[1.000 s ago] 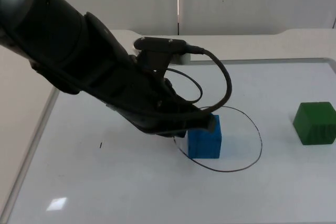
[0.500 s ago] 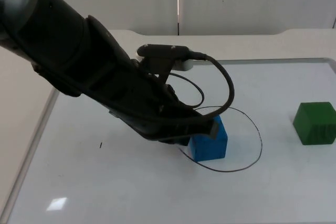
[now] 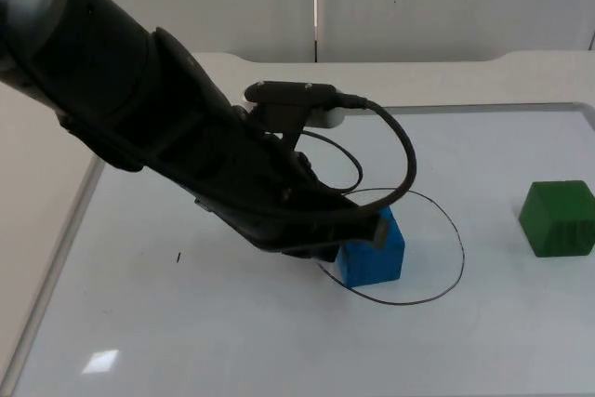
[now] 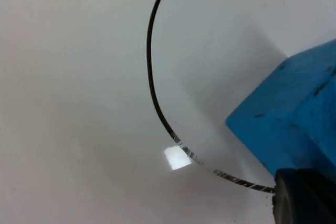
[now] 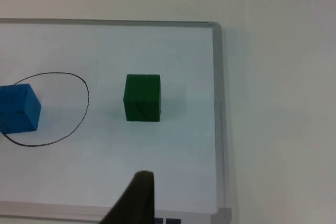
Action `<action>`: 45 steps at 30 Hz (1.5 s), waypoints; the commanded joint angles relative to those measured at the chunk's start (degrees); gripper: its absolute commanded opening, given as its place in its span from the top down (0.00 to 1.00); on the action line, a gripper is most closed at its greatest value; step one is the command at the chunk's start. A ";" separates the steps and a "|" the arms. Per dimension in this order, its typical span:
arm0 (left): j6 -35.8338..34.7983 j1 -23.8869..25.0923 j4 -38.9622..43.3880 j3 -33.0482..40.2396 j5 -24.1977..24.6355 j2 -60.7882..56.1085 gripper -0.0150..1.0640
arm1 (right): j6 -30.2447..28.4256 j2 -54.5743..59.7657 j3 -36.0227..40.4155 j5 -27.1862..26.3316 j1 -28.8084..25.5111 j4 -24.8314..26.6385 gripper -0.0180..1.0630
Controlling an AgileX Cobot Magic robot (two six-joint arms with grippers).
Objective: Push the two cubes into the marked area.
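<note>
The left claw (image 3: 372, 226) is low over the white surface (image 3: 232, 341), pressed against the left side of the blue cube (image 3: 374, 250); whether its fingers are wide or narrow cannot be told, since the arm's bulk covers them from above and the left wrist view gives just one black fingertip (image 4: 304, 198) touching the cube (image 4: 294, 124). The blue cube sits inside the black drawn loop (image 3: 446, 220), toward its near left part, turned at a slight angle, with the line (image 4: 152, 82) curving close beside it. The green cube (image 3: 558, 218) stands well apart to the right, outside the loop, with bare surface between it and the line. In the right wrist view the green cube (image 5: 142, 98) lies just right of the loop (image 5: 84, 103), and the surface's raised metal edge (image 5: 216, 103) runs farther right of it. The right claw (image 5: 137, 198) waits above the near edge of the surface; how its fingers stand cannot be told. A small black mark (image 3: 178, 257) sits on the surface at the left.
</note>
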 commanded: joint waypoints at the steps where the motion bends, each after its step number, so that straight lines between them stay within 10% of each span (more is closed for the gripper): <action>1: 0.03 -0.26 -0.70 -0.22 0.41 -0.06 0.99 | 0.11 -0.21 0.10 -0.23 -0.12 -0.18 0.01; 20: -0.85 12.59 9.92 -0.22 12.76 -30.42 0.99 | 0.11 -0.21 0.10 -0.23 -0.12 -0.18 0.01; 45: -6.26 13.23 19.41 11.31 18.43 -58.21 0.99 | 0.11 -0.21 0.10 -0.23 -0.12 -0.41 0.01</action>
